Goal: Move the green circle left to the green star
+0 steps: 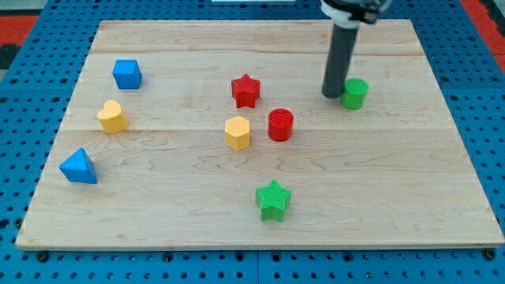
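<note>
Contact looks made: my tip sits against the view's-left side of the green circle block near the wooden tabletop's top right. No hand exists, only a rod. The green star block lies toward the view's bottom middle, so my tip is on the wrong side for pushing there.

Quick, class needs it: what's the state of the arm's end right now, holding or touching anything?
My tip: a bare rod, holds nothing; it sits just left of the green circle, contact uncertain.
</note>
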Motion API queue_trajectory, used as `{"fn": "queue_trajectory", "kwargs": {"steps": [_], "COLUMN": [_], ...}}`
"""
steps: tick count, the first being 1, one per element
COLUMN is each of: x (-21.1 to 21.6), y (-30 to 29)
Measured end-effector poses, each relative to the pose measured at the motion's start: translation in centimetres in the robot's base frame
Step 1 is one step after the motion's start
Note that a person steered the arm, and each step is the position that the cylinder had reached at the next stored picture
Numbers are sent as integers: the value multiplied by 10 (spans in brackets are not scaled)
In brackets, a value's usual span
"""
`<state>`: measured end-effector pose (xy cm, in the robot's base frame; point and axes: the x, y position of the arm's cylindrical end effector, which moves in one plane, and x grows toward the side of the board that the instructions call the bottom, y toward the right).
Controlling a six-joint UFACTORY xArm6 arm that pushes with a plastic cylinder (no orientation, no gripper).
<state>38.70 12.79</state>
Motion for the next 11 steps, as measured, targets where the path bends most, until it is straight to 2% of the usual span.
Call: {"fn": "queue_trajectory", "kwargs": {"steps": [1,2,3,4,5,8,10,11], "x": [-49,-6,65,100,57,134,139,107], "y": [10,68,67,37,37,-101,-161,-187]}}
